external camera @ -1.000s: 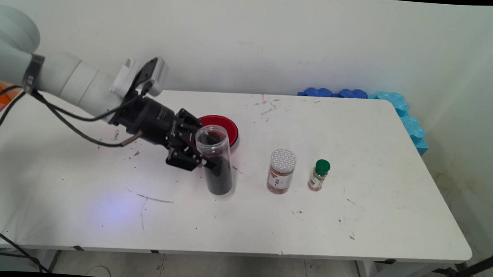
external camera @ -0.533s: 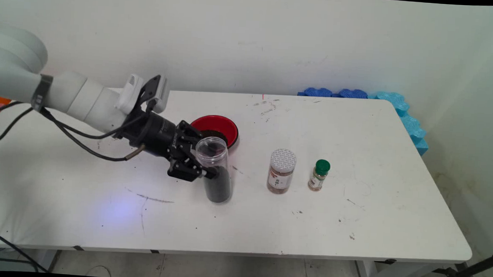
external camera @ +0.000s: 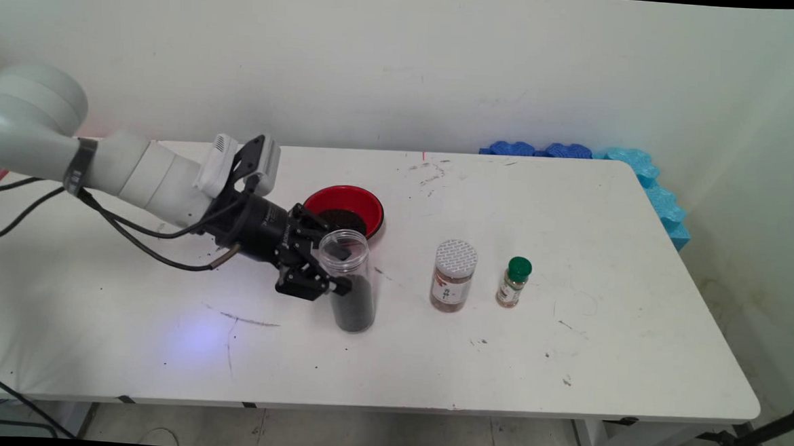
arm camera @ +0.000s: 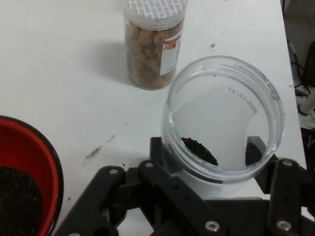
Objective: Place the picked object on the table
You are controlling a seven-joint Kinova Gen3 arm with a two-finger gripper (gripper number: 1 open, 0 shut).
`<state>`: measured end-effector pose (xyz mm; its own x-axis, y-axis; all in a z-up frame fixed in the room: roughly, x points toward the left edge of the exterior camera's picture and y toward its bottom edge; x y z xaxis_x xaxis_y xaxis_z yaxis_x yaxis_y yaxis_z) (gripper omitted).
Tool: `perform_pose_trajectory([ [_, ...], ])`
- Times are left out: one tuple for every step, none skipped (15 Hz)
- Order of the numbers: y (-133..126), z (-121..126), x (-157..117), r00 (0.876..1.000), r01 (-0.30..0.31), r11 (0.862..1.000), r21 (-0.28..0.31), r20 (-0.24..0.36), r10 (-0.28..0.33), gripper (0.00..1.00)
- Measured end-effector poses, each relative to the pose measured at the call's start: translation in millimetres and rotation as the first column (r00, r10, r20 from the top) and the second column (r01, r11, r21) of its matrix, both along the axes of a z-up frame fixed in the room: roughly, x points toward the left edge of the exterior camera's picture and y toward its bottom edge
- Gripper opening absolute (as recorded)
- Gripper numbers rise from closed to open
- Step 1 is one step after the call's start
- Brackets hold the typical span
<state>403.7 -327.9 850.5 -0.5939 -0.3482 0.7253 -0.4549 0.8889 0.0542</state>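
In the main view, the gripper [external camera: 335, 270] is clasping the open clear jar [external camera: 351, 282] upright, so its dark grains are staying inside, toward the table's [external camera: 566, 368] middle, before the red bowl [external camera: 345, 208].

In the hand view, the fingers [arm camera: 254, 150] are pressing the jar's sides; the brown-filled jar [arm camera: 153, 44] is standing beyond.

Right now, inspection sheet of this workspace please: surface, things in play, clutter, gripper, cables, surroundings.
Surface: white table, scuffed with dark marks.
Things in play: open clear jar partly filled with dark grains, upright; red bowl behind it, dark grains inside.
Clutter: patterned-lid jar, green-capped bottle.
Gripper: gripper shut on the clear jar.
Cables: black cables hanging from the arm.
Surroundings: blue foam pieces at far right edge; white wall.
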Motion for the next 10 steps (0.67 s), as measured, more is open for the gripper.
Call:
perform_pose_trajectory([
  [0,-2,-1,1.0,-0.001,1.0,0.001,-0.002,0.001,0.0],
  [0,-4,-1,1.0,-0.002,1.0,0.003,-0.004,0.002,0.0],
  [0,-5,-1,1.0,-0.003,1.0,0.004,-0.005,0.003,0.0],
  [0,-6,-2,1.0,-0.004,1.0,0.005,-0.006,0.004,0.0],
  [0,-8,-2,1.0,-0.006,1.0,0.007,-0.008,0.006,0.0],
  [0,-9,-2,1.0,-0.008,1.0,0.008,-0.009,0.008,0.0],
  [0,-10,-2,1.0,-0.01,1.0,0.009,-0.01,0.01,0.0],
  [0,-11,-2,1.0,-0.012,1.0,0.011,-0.012,0.012,1.0],
  [-1,-12,-1,1.0,-0.015,1.0,0.012,-0.013,0.015,1.0],
  [-1,-13,-1,1.0,-0.018,1.0,0.013,-0.014,0.019,1.0],
])
